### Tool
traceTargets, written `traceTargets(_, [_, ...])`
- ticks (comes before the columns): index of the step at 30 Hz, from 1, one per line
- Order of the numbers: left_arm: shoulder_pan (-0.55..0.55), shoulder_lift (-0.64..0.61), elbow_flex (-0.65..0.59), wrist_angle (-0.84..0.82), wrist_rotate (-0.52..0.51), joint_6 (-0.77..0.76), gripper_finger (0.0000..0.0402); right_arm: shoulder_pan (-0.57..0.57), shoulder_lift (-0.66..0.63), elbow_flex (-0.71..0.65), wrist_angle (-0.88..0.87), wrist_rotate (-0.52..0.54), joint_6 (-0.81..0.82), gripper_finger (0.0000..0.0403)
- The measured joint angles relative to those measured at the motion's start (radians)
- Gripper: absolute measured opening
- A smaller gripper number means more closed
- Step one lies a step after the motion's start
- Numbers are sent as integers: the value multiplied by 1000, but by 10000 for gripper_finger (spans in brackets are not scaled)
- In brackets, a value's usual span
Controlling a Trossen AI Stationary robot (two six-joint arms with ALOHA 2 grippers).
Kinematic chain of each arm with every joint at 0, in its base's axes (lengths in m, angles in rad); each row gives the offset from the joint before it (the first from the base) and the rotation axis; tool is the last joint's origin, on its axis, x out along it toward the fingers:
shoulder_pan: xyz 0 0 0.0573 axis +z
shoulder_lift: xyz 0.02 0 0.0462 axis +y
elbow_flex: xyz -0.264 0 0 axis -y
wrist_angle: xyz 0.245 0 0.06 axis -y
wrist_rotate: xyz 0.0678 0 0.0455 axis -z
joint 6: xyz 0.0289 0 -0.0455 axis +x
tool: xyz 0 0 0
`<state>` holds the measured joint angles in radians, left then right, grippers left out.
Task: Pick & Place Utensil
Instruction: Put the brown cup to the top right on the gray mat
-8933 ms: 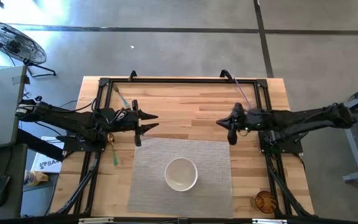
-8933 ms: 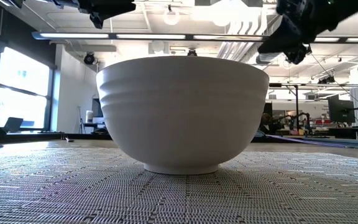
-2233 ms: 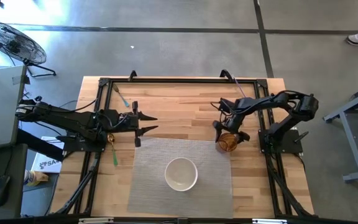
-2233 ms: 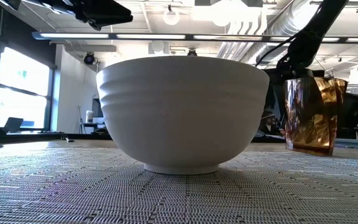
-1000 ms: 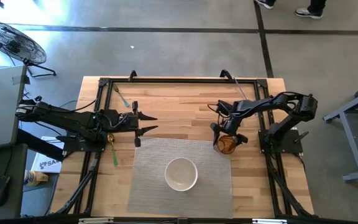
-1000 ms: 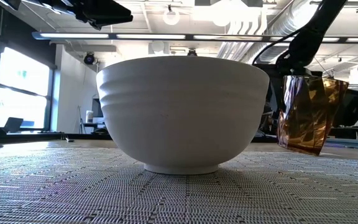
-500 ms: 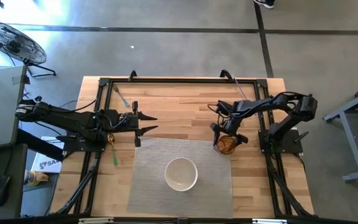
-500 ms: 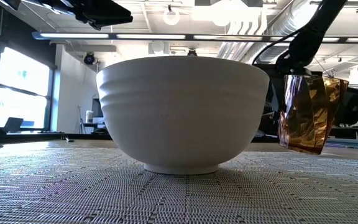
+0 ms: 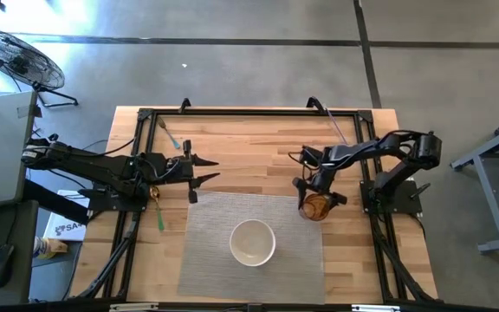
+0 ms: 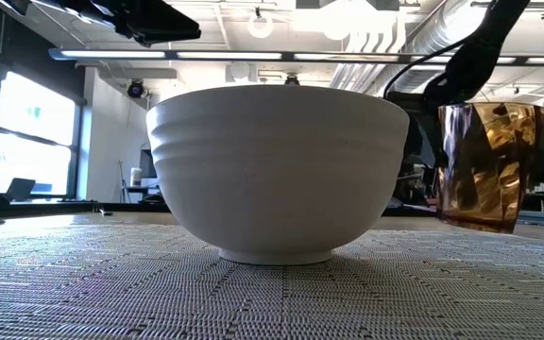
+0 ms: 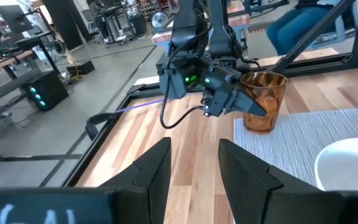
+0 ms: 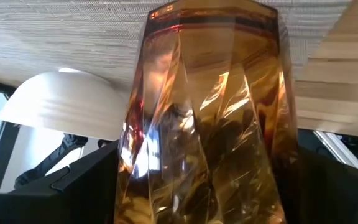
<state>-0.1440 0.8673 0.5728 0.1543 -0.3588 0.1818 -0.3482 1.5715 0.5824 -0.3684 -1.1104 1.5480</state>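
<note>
One amber glass (image 9: 317, 205) stands clamped in the right end effector (image 9: 318, 194) at the placemat's (image 9: 206, 260) right edge, unreleased; the left end effector (image 9: 199, 171) waits apart.

Mat (image 9: 206, 251) lying on table (image 9: 258, 143), toward front half. Bowl (image 9: 252, 242) sitting on mat, near middle. Cup (image 9: 316, 206) standing upright at mat's back right corner, behind and right of bowl. Right gripper (image 9: 318, 192) sitting around cup, fingers either side. Left gripper (image 9: 204, 170) hanging over bare table just behind mat's back left corner, well apart from bowl and cup.
</note>
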Motion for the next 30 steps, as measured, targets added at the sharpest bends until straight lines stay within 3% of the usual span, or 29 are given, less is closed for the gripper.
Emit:
traceTargets(9, [0, 0, 0, 1, -3, 0, 131, 16, 0, -62, 198, 3, 107, 385])
traceTargets(30, [0, 0, 0, 1, -3, 0, 131, -38, 0, -75, 220, 125, 54, 400])
